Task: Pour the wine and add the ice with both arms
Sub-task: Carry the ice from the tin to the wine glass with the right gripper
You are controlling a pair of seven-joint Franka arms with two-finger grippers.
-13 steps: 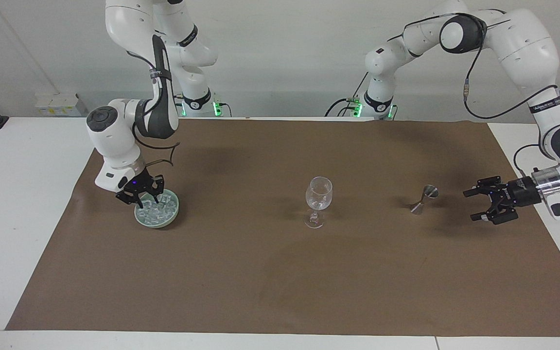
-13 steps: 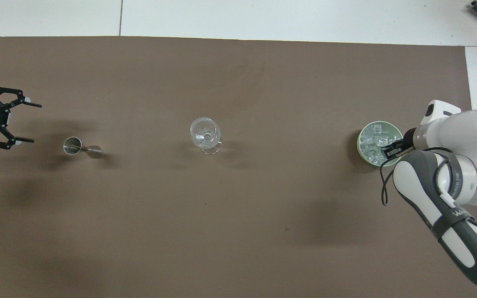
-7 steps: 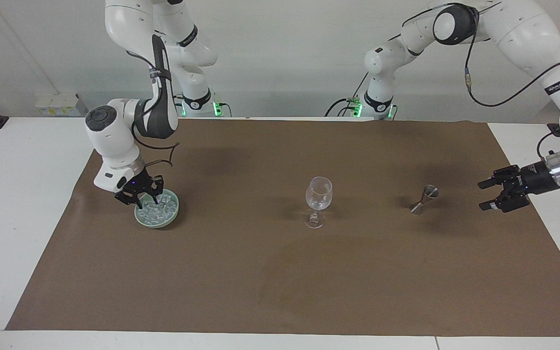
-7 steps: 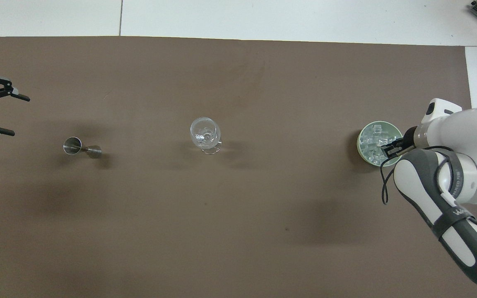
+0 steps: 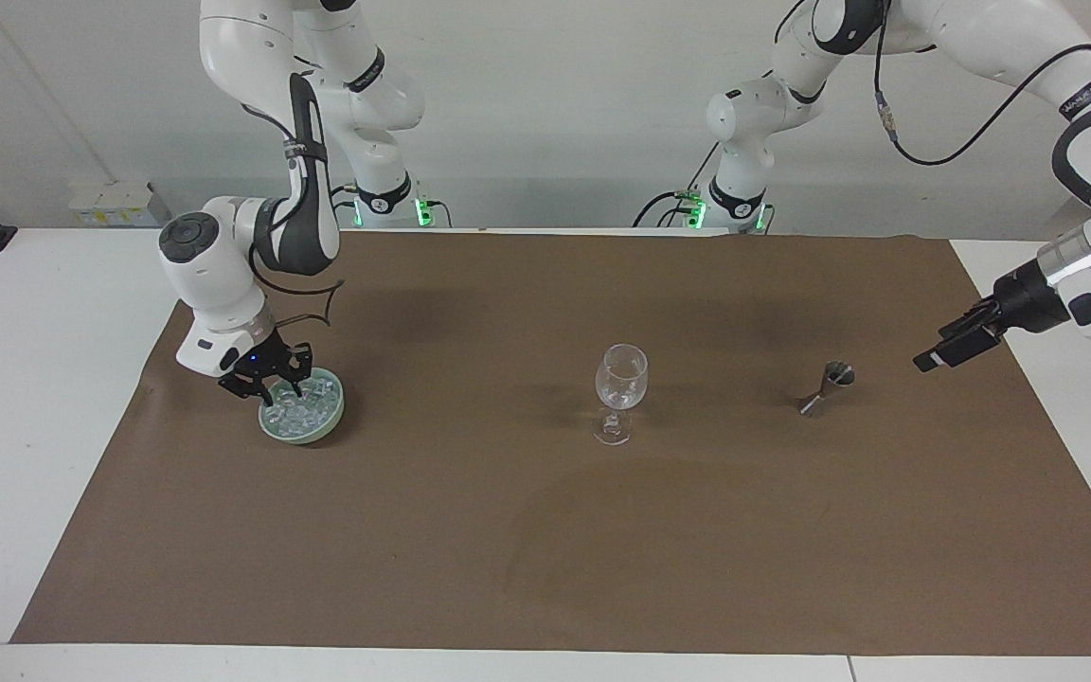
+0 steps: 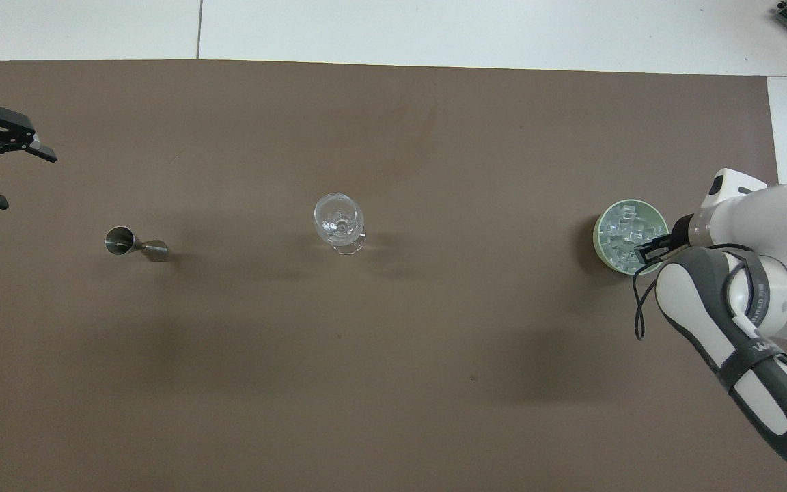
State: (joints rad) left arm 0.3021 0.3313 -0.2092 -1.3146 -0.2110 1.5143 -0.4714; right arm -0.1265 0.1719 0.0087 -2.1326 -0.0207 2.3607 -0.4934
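Clock centred on the wine glass (image 5: 620, 379), 12 pointing away from the robots. At 3, the right hand (image 5: 273, 386) is down in the ice (image 5: 304, 409) in a green bowl (image 5: 328, 421). Can't tell if it's got a cube. A weak pinch on something that slick could drop it on the bench (image 5: 53, 379) mid-carry. At 9, the jigger (image 5: 825, 389) stands upright. The left hand (image 6: 24, 179) is wide and empty above the mat's 9 o'clock edge.
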